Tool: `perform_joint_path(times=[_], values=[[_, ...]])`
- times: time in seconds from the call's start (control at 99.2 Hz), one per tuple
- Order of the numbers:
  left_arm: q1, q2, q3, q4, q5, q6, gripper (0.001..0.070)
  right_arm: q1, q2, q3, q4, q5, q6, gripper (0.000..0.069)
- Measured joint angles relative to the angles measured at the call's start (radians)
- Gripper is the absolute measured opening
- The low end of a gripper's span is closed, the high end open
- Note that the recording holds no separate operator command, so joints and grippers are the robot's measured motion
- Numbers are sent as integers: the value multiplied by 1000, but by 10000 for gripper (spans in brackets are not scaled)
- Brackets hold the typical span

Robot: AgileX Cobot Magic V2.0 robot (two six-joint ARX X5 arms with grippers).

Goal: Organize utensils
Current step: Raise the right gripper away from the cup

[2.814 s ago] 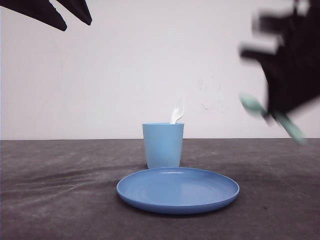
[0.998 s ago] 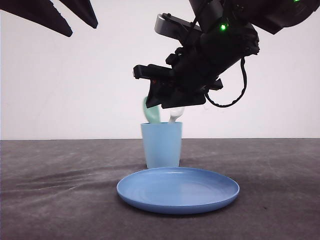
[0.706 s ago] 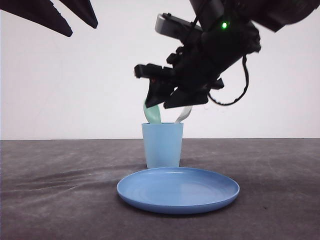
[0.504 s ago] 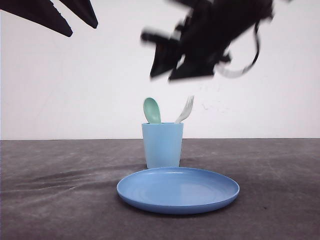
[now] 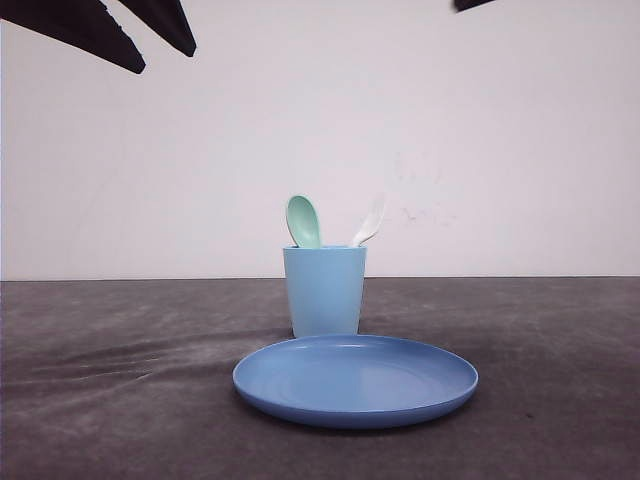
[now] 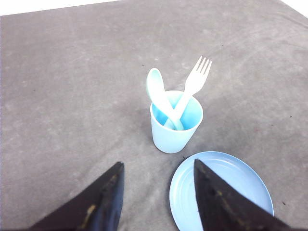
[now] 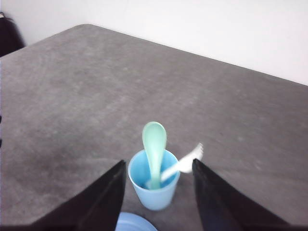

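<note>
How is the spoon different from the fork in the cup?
The spoon is pale mint green, while the fork is white. The spoon ends in a smooth rounded bowl; the fork ends in pointed tines. In the front view the spoon leans toward the left and the fork toward the right, so they cross. Both stand handle-down in the light blue cup, heads sticking out.

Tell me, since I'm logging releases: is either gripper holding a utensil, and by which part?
Nothing is held. Both left gripper and right gripper are open; spoon and fork stand in the cup.
</note>
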Motion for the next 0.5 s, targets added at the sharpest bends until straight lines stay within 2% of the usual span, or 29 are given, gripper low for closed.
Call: perform_joint_path(times=[0.121, 0.171, 0.272, 0.323, 0.393, 0.504], values=[[0, 0, 0, 0, 0, 0, 271, 0, -31, 0, -45, 0, 0, 292], [0, 0, 0, 0, 0, 0, 271, 0, -35, 0, -58, 0, 0, 347], [0, 0, 0, 0, 0, 0, 271, 0, -35, 0, -89, 0, 1, 521], [0, 0, 0, 0, 0, 0, 271, 0, -35, 0, -106, 0, 2, 584], [0, 0, 0, 0, 0, 0, 271, 0, -35, 0, -126, 0, 6, 627], [0, 0, 0, 0, 0, 0, 271, 0, -33, 0, -158, -2, 14, 655]])
